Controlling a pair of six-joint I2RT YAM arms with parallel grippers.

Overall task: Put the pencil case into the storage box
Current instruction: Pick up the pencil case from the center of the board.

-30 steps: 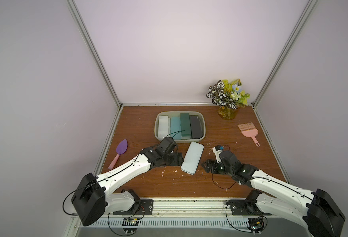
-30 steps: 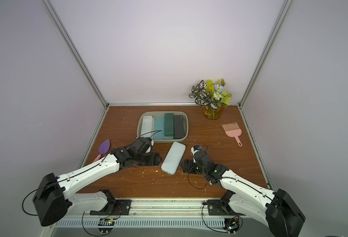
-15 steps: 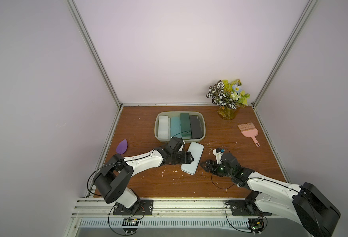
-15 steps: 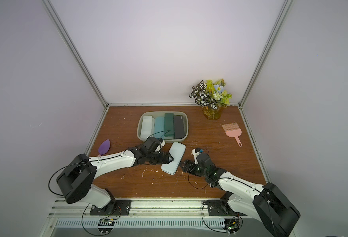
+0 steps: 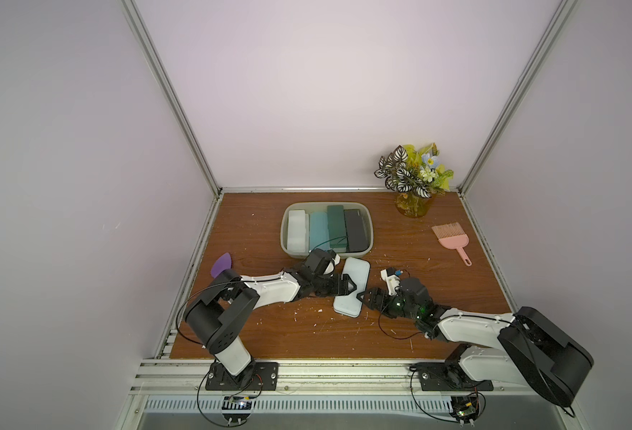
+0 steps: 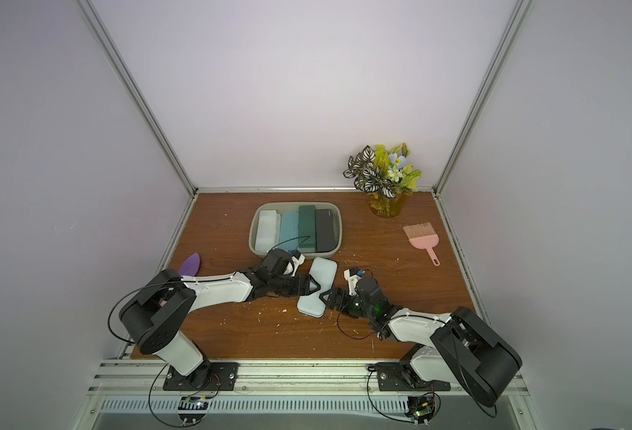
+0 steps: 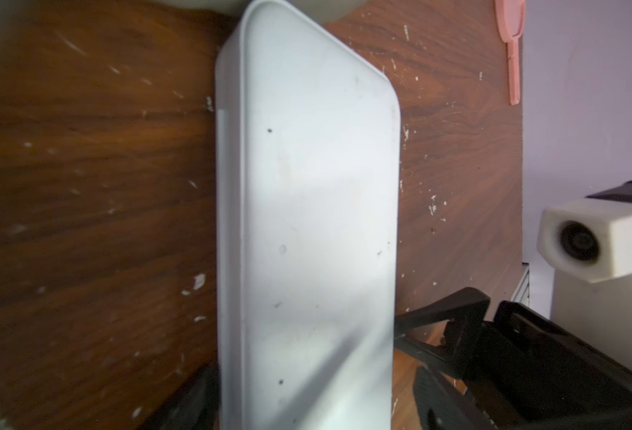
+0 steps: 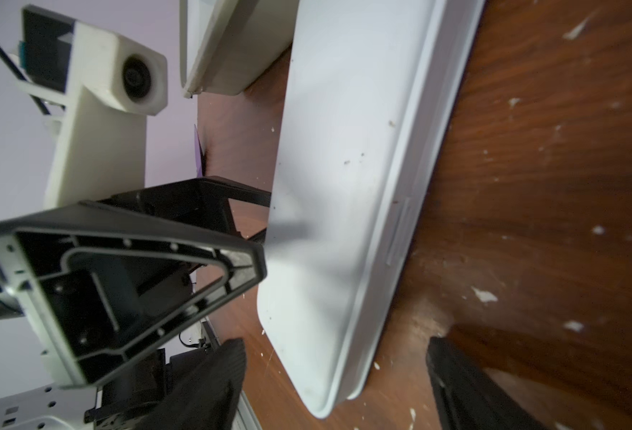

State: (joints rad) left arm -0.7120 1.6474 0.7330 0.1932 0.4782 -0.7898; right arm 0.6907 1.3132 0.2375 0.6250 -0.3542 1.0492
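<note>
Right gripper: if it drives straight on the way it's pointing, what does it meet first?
The white pencil case: the right gripper points at its side, jaws open to either side of it. The left gripper is probably next, though depth is unclear.

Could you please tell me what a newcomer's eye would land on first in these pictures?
A pale pencil case lies mid-table, flanked by the open left gripper and right gripper. Just behind, the storage box holds four cases: white, teal, green, black. A plant stands in the far right corner.
</note>
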